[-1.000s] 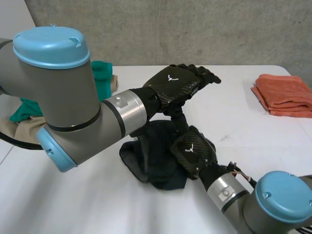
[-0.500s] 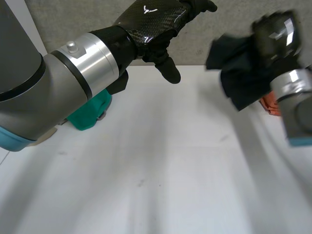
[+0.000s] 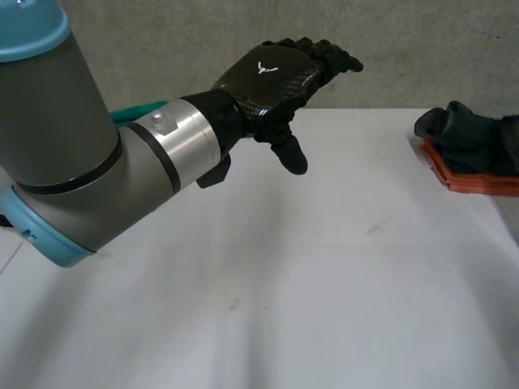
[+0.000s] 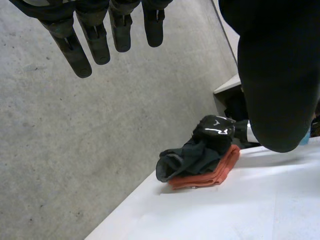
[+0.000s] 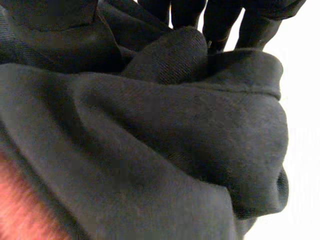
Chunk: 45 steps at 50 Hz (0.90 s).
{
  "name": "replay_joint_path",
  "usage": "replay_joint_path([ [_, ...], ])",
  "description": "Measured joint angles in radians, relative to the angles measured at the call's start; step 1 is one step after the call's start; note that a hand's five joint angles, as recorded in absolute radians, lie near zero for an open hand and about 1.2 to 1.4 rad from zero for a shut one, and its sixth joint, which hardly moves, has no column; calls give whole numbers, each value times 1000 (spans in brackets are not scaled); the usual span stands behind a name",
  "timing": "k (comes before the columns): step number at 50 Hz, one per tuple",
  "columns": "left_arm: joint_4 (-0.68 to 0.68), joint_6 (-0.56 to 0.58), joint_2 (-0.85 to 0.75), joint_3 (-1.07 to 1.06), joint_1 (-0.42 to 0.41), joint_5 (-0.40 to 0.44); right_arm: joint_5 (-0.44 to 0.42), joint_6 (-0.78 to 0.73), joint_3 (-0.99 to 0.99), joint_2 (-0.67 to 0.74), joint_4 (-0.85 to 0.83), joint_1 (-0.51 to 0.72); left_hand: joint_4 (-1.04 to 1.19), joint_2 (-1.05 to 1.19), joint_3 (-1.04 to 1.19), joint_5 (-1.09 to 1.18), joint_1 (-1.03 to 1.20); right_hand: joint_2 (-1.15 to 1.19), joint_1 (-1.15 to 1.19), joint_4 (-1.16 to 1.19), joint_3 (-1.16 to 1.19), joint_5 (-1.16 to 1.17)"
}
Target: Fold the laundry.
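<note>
Whereas one second earlier the dark garment [image 3: 466,134] had lain crumpled in the middle of the table [image 3: 324,284] between both hands, it now sat bunched on top of the folded orange towel [image 3: 478,182] at the table's right edge, carried there by the right hand [image 4: 216,131]. In the right wrist view the garment's thick rolls lay packed between that hand's fingers [image 5: 220,20] and its thumb, so the hand was judged to be gripping the cloth and not yet to have let it go; the left wrist view showed the same hand resting on the heap. No flat panel or clean crease was visible, so this piece appeared to have been moved, not folded, and would probably need spreading out before any fold could be made. The left hand [image 3: 280,77] hung above the table's far side with nothing in it, its arm reaching across from the left, palm down, fingers [image 4: 90,45] straight and slightly spread, thumb drooping. A sliver of green cloth [image 3: 134,113] showed behind the left arm.
</note>
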Motion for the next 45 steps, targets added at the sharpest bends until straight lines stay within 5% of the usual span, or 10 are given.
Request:
replay_joint_path([
  [6, -3, 0, 4, -1, -9, -13, -109, -8, 77, -25, -18, -39, 0, 0, 0, 0, 0, -1, 0, 1, 0, 24],
  [9, -3, 0, 6, -1, -14, -15, -119, -11, 103, -50, -23, -50, 0, 0, 0, 0, 0, -193, -89, -202, -197, -177],
  [12, -3, 0, 9, -1, -23, -15, -92, -14, 148, -103, -20, -60, 0, 0, 0, 0, 0, -810, -697, -781, -767, -747],
  [15, -3, 0, 10, 0, -32, -15, -45, -16, 193, -162, -3, -63, 0, 0, 0, 0, 0, -957, -854, -970, -961, -932],
  [29, -4, -2, 22, -8, -91, -13, 177, -88, 351, -511, 407, -140, 0, 0, 0, 0, 0, -963, -855, -987, -978, -948],
  [34, -1, -2, 32, -9, -94, -13, 360, -295, 318, -609, 584, -175, 0, 0, 0, 0, 0, -963, -855, -987, -978, -948],
  [39, 11, -4, 54, 6, -86, -36, 466, -438, 319, -681, 505, -128, 0, 0, 0, 0, 3, -963, -855, -987, -978, -948],
  [45, 22, 2, 88, 48, -7, -222, 381, -408, 463, -806, 243, 56, 54, 45, 38, 37, 67, -963, -855, -987, -978, -948],
])
